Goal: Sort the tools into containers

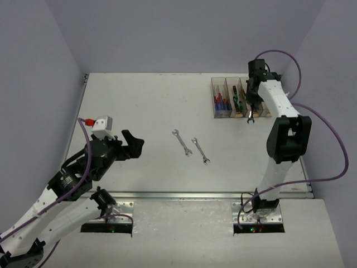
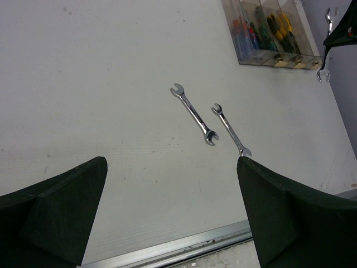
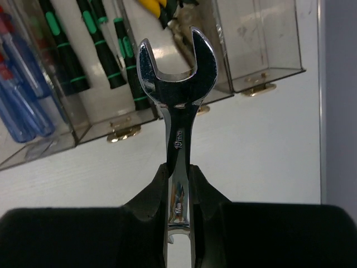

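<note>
And the right gripper (image 3: 178,177) is clamped tight on a silver wrench (image 3: 177,84) just before the bins (image 3: 268,70), while the left gripper (image 2: 172,167) gapes wide above the table (image 2: 100,84)

Marked thing: the wrench (image 3: 177,111) clamped in the right pincer (image 3: 177,187)
Marking: "19mm", in small stamped characters
Place: along the shank, just above the pincer's tips
Loose wrenches (image 1: 182,142) on the counter (image 1: 139,106): too small to read

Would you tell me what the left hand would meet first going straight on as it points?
Likely the table, just short of a loose wrench, though depth is unclear.
</note>
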